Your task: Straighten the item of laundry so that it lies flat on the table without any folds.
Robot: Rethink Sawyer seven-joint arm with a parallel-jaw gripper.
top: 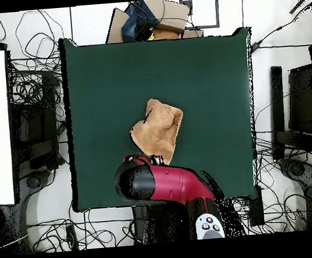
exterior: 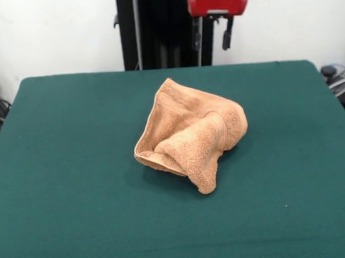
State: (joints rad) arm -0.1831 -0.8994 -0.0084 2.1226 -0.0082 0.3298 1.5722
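Facing the robot, front view: towel (exterior: 191, 133) sits crumpled near the middle of the green desk (exterior: 64, 191), bunched into a raised heap with one folded flap drooping toward the camera. End effector (exterior: 212, 35) hangs at the top edge, well above and behind the towel, fingers (exterior: 227, 37) spread apart, grasping nothing. Black pedestal (exterior: 152, 29) stands behind the far edge.

Overhead view: towel (top: 158, 131) lies near desk (top: 208, 76) centre, slightly toward the robot side. Red and black arm (top: 163, 183) overlaps the towel's near edge; end effector hidden under it.
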